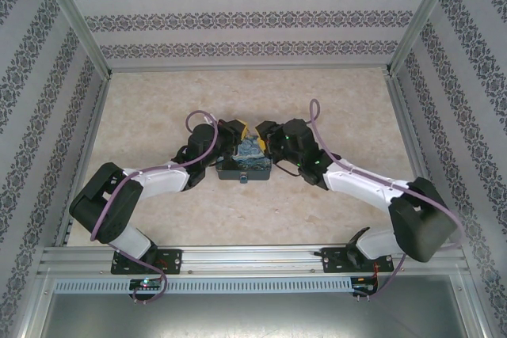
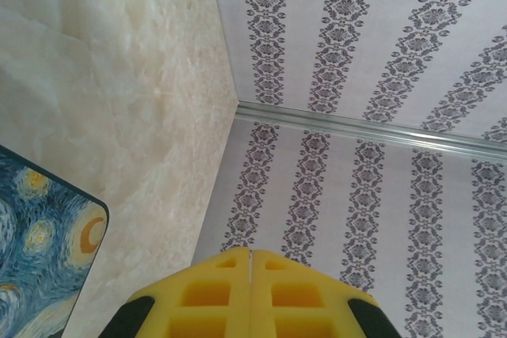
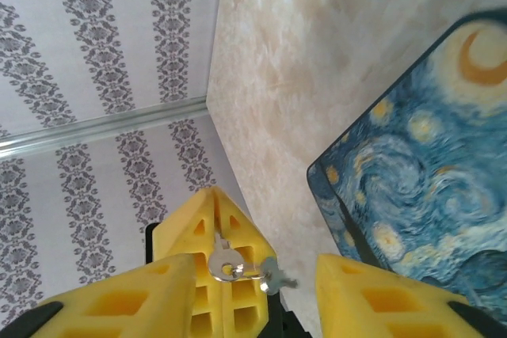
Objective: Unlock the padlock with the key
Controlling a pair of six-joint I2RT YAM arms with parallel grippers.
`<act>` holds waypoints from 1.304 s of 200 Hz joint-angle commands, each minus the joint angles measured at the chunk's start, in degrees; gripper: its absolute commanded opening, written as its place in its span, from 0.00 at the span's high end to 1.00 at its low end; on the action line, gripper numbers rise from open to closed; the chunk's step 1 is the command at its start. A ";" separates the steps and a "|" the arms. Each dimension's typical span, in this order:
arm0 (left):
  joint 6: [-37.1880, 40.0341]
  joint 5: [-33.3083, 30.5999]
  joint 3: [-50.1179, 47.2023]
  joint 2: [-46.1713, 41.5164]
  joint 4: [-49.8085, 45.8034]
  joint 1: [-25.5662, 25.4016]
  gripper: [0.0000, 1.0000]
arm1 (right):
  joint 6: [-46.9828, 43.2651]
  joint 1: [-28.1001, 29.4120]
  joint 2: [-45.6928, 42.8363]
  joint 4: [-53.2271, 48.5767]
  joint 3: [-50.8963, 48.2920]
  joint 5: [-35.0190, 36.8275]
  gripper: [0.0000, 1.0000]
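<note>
Left gripper (image 2: 250, 263) is pinching shut on the ring of a small silvery metal key (image 3: 274, 276), which is dangling below the fingers. Right gripper (image 3: 253, 294) is standing open, yellow fingers either side of the key. Both are hovering at the far edge of the square blue-and-yellow swirly tin box (image 1: 247, 156). Tiny blue padlock (image 1: 244, 179) is sitting at the box's near side, mid beige marbled table (image 1: 158, 108).

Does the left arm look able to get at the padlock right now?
Likely yes. The left tool, shut on the key, hovers over the tin box; the padlock hangs on its near side with bare table before it. The open right tool crowds close.
</note>
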 commanded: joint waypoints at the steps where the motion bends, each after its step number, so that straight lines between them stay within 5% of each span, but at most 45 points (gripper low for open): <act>1: 5.01 -0.78 2.45 -1.30 -4.96 -0.54 1.00 | -6.59 -2.19 -4.94 -4.72 -1.33 1.03 0.54; 46: 9.05 0.68 4.70 -2.52 -12.77 -0.45 1.00 | -33.39 -7.14 -10.20 -12.46 0.70 -3.47 0.55; 95: 11.64 1.86 7.10 -3.36 -18.60 -0.45 1.00 | -56.70 -6.38 -6.43 -6.79 2.63 -15.52 0.57; 261: 11.18 1.94 8.00 -4.41 -20.25 -0.71 1.00 | -53.50 -1.71 6.08 5.46 5.07 -11.74 0.72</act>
